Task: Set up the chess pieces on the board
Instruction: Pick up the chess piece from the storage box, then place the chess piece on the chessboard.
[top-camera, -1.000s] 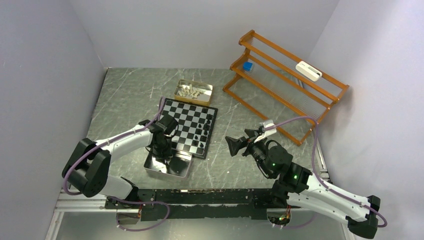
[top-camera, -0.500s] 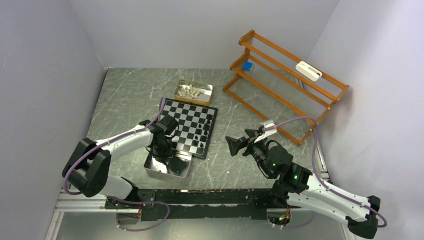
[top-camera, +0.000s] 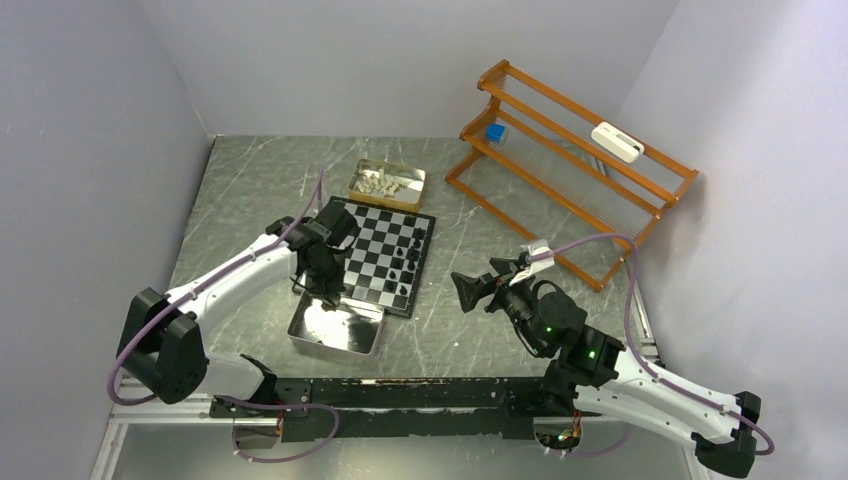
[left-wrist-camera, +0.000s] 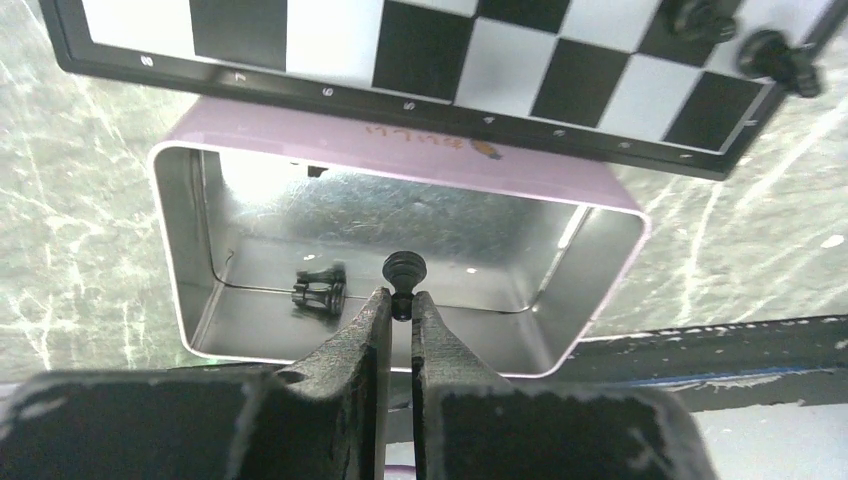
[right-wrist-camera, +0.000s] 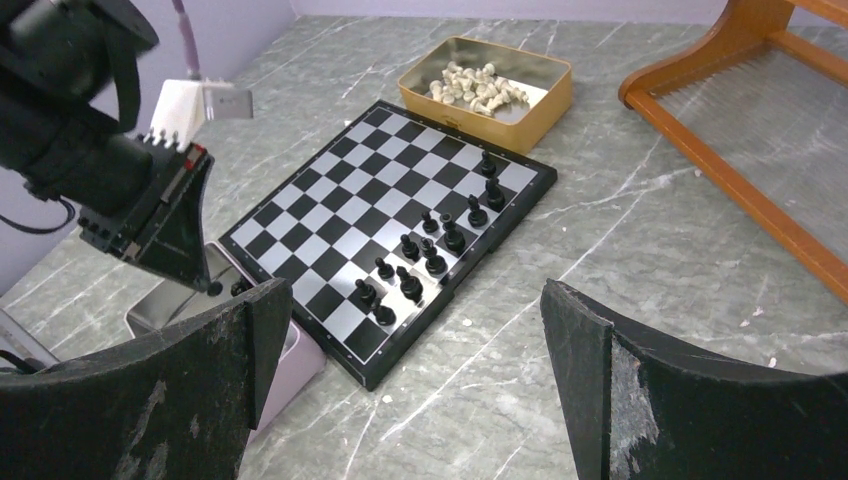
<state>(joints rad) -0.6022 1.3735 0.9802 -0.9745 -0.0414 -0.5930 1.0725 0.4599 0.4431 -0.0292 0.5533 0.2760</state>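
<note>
left gripper (left-wrist-camera: 400, 302) pinches a glossy black pawn (left-wrist-camera: 403, 268) over the shiny metal tin (left-wrist-camera: 176, 240), its gold lettering unreadable; checkered board (left-wrist-camera: 330, 40) has a numbered edge; right gripper (right-wrist-camera: 415, 300) gapes wide, empty.

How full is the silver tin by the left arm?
Nearly empty: the silver tin has at least two black pieces on its floor. The left gripper is shut on a black pawn over it.

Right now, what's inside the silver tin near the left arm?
In the silver tin, there are at least two black pieces. A black pawn is pinched in the left end effector over the tin. That end effector hides part of the near floor.
</note>
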